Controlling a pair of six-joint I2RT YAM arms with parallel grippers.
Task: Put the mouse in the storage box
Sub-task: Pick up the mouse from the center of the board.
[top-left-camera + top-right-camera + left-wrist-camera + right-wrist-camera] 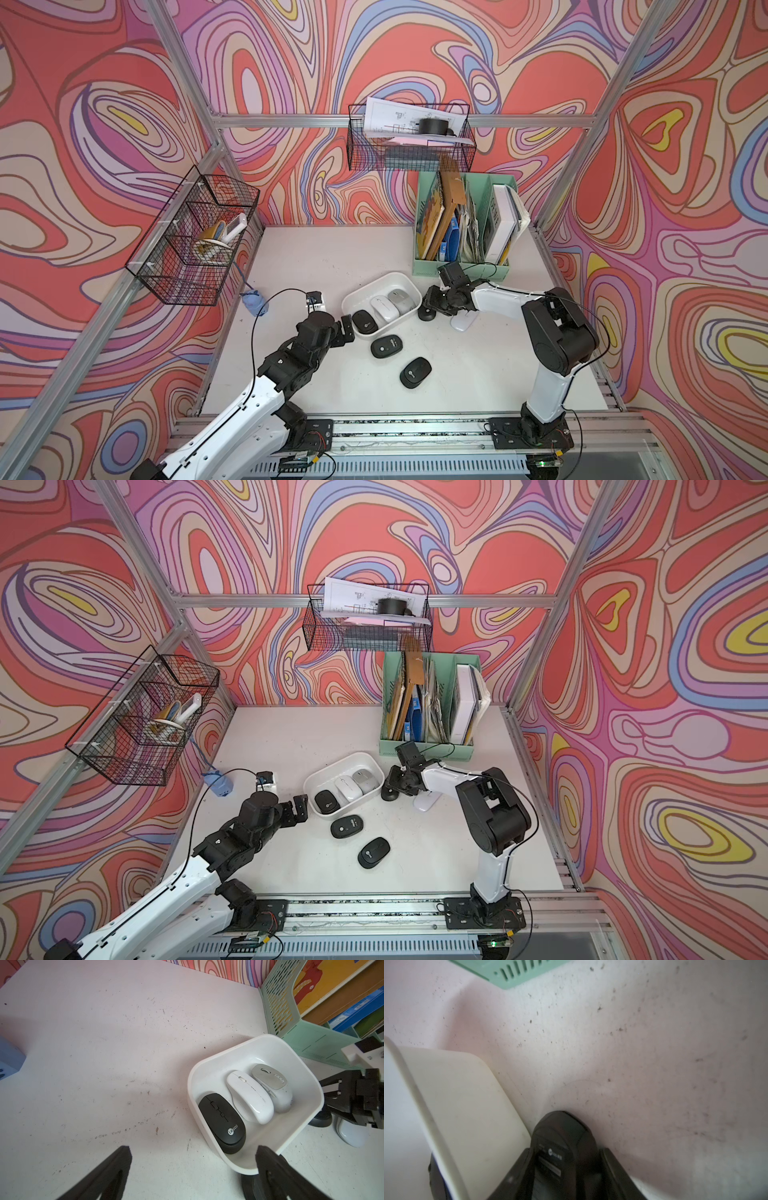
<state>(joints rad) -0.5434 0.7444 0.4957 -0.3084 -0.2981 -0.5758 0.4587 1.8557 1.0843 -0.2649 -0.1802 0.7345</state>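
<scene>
The storage box (365, 286) is a shallow white tub in mid-table, seen in both top views (332, 766). A black, a white and a grey mouse lie inside it (245, 1042). Just past its right end, a black mouse (427, 315) stands on the table against the box's outer wall (456, 1095). My right gripper (429, 303) is shut on this mouse (562, 1132), one finger against each side. My left gripper (347, 328) is open and empty at the box's near-left end, its jaws wide apart (193, 1151).
Two more black mice (386, 345) (415, 372) lie on the table in front of the box. A white mouse (463, 322) sits under my right arm. A mint-green file organizer (461, 266) stands behind. Black wire baskets (191, 241) (409, 137) hang on the walls.
</scene>
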